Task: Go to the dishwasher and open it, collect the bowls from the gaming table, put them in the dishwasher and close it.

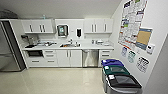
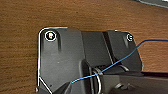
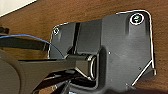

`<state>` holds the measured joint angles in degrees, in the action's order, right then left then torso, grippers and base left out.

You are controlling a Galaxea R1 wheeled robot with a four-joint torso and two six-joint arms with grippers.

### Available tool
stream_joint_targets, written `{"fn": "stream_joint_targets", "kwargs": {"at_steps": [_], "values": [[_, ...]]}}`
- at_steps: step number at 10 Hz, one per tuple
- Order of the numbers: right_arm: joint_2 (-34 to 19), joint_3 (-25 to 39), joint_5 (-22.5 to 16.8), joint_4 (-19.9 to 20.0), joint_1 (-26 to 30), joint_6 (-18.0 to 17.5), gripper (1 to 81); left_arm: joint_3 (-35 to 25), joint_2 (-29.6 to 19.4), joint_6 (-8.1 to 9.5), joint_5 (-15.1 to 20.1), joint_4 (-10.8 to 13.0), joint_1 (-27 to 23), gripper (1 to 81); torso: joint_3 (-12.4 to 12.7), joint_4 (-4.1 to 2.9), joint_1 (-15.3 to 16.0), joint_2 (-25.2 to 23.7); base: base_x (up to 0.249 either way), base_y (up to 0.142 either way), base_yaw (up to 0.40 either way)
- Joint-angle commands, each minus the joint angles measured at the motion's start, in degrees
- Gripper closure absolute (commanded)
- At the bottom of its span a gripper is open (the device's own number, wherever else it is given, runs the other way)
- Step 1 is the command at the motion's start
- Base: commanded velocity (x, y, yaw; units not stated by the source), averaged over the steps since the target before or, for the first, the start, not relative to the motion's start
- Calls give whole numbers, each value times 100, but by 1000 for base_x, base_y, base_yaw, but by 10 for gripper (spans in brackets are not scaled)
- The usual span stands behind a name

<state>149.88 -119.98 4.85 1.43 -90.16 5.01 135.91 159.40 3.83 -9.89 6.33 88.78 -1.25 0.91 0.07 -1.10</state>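
Dishwasher (image 1: 90, 58) front of brushed steel stood shut under the white worktop (image 1: 75, 47), built in between the double white cabinet doors (image 1: 69, 58) and a narrow stack of white drawers (image 1: 105, 54), with a horizontal bar handle across its top edge. It lay right of the room's middle on the far wall, across an open stretch of pale glossy floor (image 1: 50, 81).

From the left, a tall steel fridge (image 1: 8, 47) stood at the end of the run, then a small black-fronted oven (image 1: 35, 53) set below the worktop, with what looked like a coffee machine (image 1: 28, 40) above it. A sink (image 1: 70, 45) with a tap sat near the middle of the worktop. White wall cupboards (image 1: 37, 26) hung to either side of a wall dispenser (image 1: 62, 30) and a smaller dark one (image 1: 78, 32).

On the right-hand wall hung large printed posters (image 1: 131, 22), a cork board (image 1: 143, 37) and several smaller notices (image 1: 142, 64); none of the writing could be read. Below them stood three bins in a row, with blue (image 1: 112, 62), green (image 1: 115, 70) and dark grey (image 1: 123, 82) lids, all shut, so their contents could not be seen.

Both wrist views showed the robot's dark plates over a wood-grain surface, with a thin blue cable (image 2: 120, 60) crossing. I could not tell whether either arm's fingers were open or closed.
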Motion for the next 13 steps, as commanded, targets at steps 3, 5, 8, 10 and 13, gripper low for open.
{"fn": "stream_joint_targets", "kwargs": {"at_steps": [3, 5, 8, 10, 13], "values": [[-131, 169, -362, -81, 248, 35, 10, -38, -84, -31, 242, 97, -243, 10, 0, 0, 0, 0, 275, 0, 0], [-131, 169, -362, -81, 257, 35, 10, -38, -75, -31, 242, 97, -243, 10, 0, 0, 0, 0, 275, 0, 0], [-131, 143, -362, -81, 257, 35, 10, -38, -84, -22, 171, 106, -243, 10, 0, 0, 0, 0, 275, 0, 0], [-131, 134, -362, -81, 248, 35, 10, -38, -84, -31, 171, 106, -234, 10, 0, 0, 0, 0, 275, 0, 0], [-114, 116, -362, -81, 248, 44, 10, -38, -75, -31, 180, 132, -225, 10, 0, 0, 4, 0, 244, 0, 0]]}}
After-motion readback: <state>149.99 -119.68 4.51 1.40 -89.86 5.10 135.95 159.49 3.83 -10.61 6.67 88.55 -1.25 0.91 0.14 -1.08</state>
